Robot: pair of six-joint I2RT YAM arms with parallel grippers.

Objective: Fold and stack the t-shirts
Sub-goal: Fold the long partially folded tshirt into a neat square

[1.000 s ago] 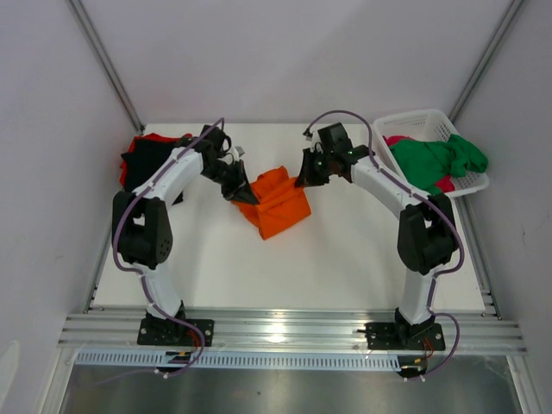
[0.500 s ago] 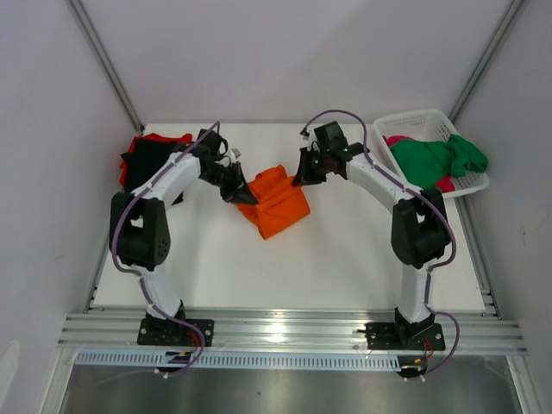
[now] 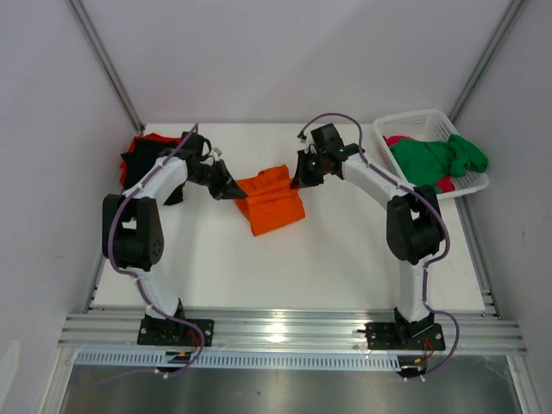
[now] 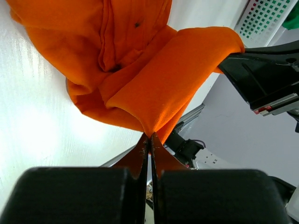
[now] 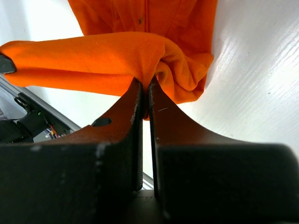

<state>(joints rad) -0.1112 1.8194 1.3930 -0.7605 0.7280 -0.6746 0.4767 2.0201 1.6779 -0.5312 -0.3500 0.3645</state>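
Fingers: left fingers (image 4: 138, 157) and right fingers (image 5: 128, 113) pinch the orange t-shirt (image 3: 274, 205) tight, mid frame.
Feel: I guess soft, floppy; grab corners.

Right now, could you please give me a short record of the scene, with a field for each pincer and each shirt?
left pincer: shut on orange t-shirt
right pincer: shut on orange t-shirt, opposite end
orange t-shirt: bunched at centre of table, one fold stretched between pincers
green t-shirt: draped over white basket, far right
black t-shirt, red t-shirt: heaped far left
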